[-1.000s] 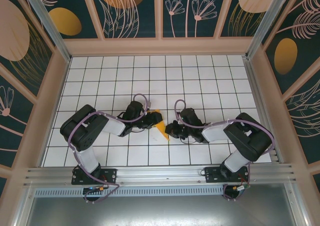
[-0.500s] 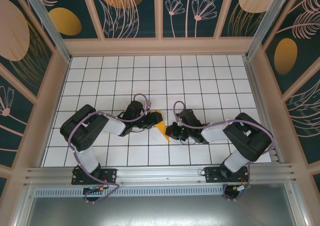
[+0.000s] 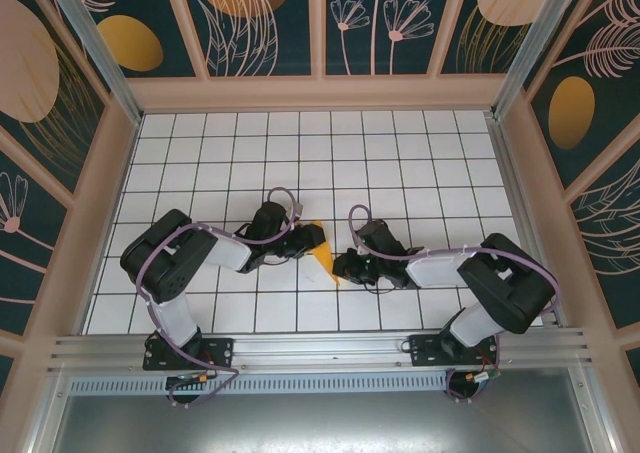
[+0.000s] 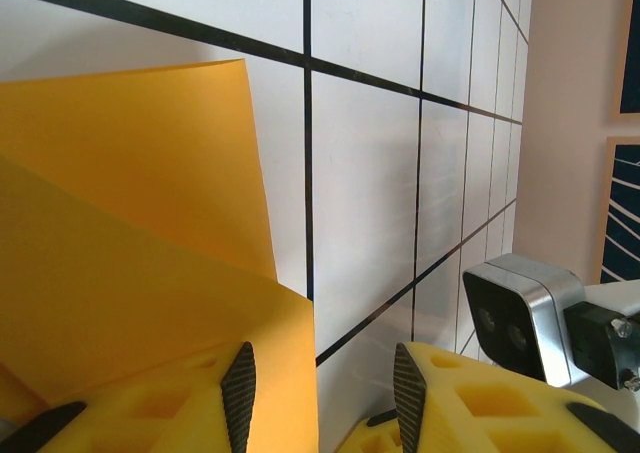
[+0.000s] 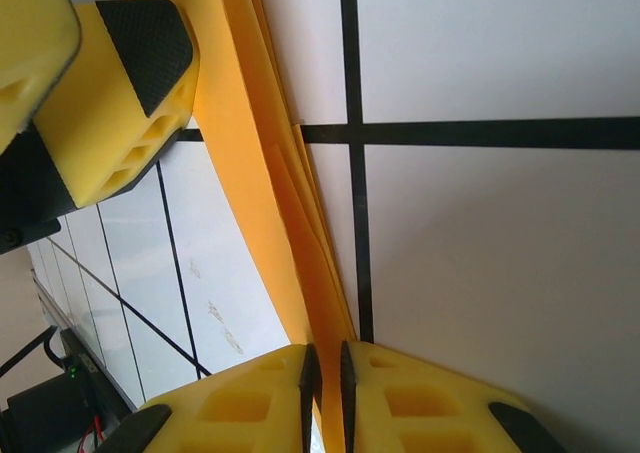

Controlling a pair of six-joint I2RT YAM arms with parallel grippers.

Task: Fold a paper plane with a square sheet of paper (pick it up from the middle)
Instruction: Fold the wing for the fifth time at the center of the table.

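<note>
The folded orange-yellow sheet of paper [image 3: 326,263] lies on the white gridded tabletop [image 3: 400,153], front middle, hemmed in by the two arms. The left end effector [image 4: 318,393] is released, one finger over the sheet, and faces the right wrist's silver camera [image 4: 520,308] close by. The right end effector [image 5: 326,373] is clenched on the sheet's layered edge, and wall panels [image 3: 260,33] printed with leaves and orange ovals stand around.

1. The right arm's elbow [image 3: 512,291] has swung out toward the near right corner of the table [image 3: 420,163].
2. The right gripper [image 3: 340,267] has edged toward the near edge, its jaws slightly eased on the folded paper [image 3: 324,261].
</note>
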